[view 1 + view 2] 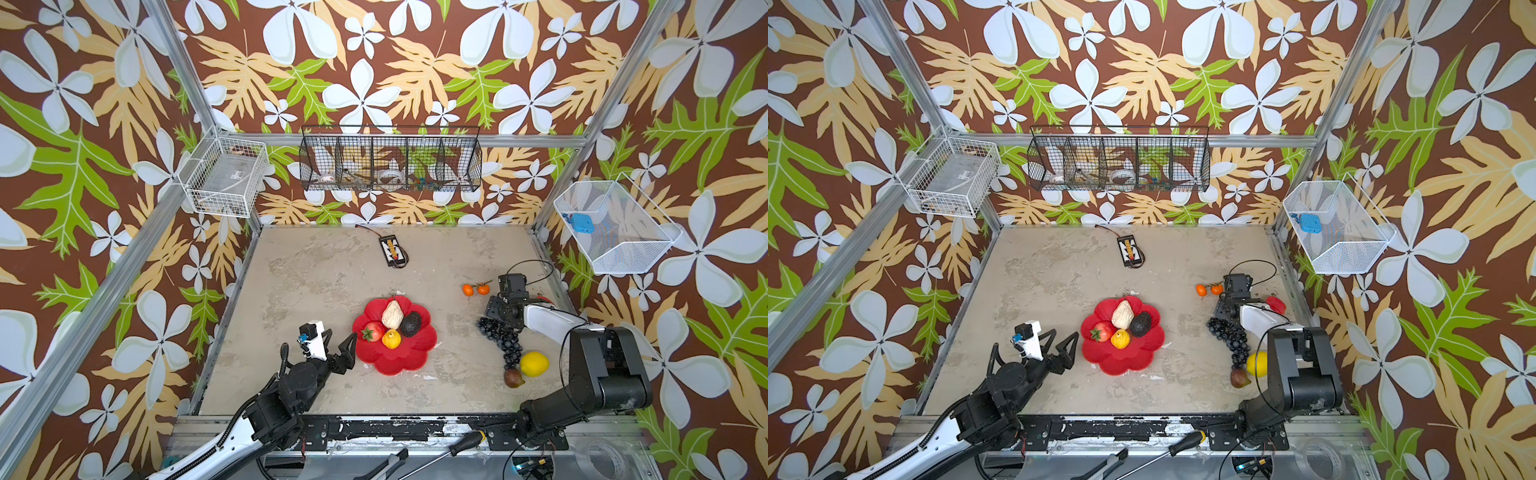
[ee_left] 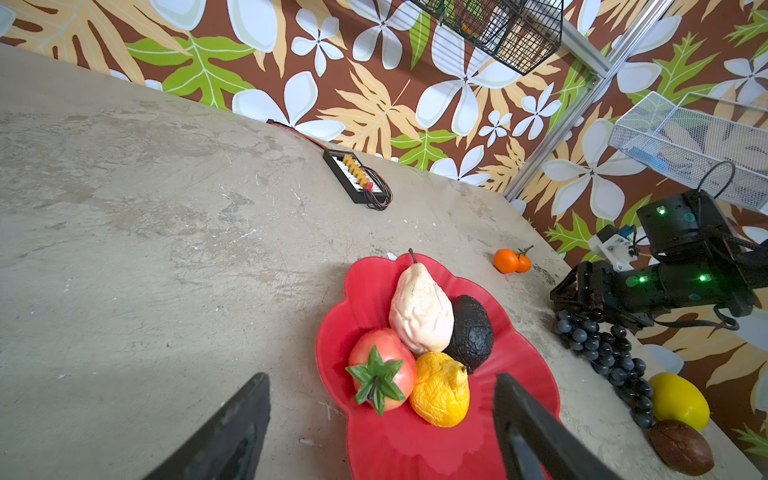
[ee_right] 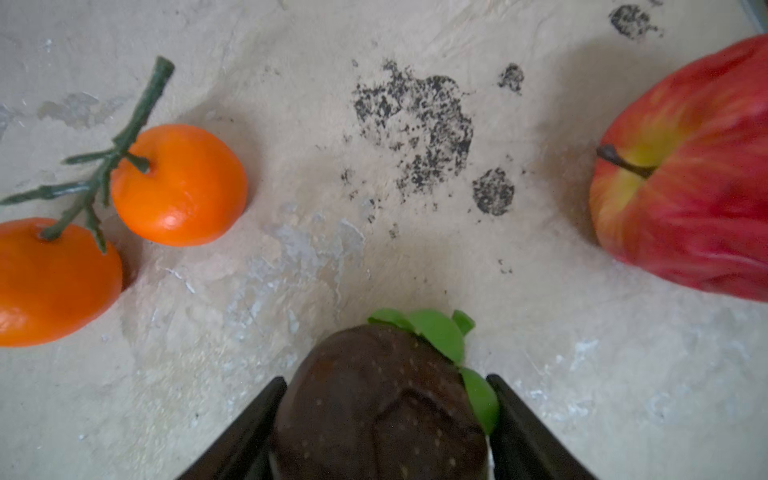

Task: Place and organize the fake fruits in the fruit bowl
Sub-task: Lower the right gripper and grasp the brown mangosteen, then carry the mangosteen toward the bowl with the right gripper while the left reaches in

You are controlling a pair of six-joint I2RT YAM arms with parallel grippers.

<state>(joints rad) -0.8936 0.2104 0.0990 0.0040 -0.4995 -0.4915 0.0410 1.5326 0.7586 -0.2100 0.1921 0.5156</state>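
- Near centre of bench (image 1: 311,291): fruit bowl (image 1: 409,362), red, flower-shaped, flat on the surface.
- Inside bowl: beige pear (image 1: 392,314) at 12 o'clock; dark avocado (image 1: 411,324) at 2 o'clock, against pear; red fruit (image 1: 374,331) with green calyx at 9 o'clock; wrinkled yellow fruit (image 1: 391,339) about centre, touching red fruit and avocado.
- Left gripper (image 1: 340,335) at 9 o'clock of bowl, jaws spread wide, nothing between them, one fingertip right at bowl rim.
- Right gripper (image 3: 386,378) at 3 o'clock of bowl, well apart from it, jaws pressed on both sides of dark brown fruit with green calyx (image 3: 374,407); lifted or resting on bench, cannot tell.
- Two oranges (image 1: 468,290) on shared green stem, near, at 11 o'clock of right gripper.
- Apple (image 1: 1276,304) at 3 o'clock of right gripper, partly hidden by arm in both top views.
- Grape bunch (image 1: 505,340) on bench at 3 to 4 o'clock of bowl, upper end just under right gripper.
- Lemon (image 1: 534,364) just beside lower end of grapes; brown fruit (image 1: 514,378) at 7 o'clock of lemon, just beside it.
- Black device (image 1: 392,250) with cable at 12 o'clock of bowl, near far edge.
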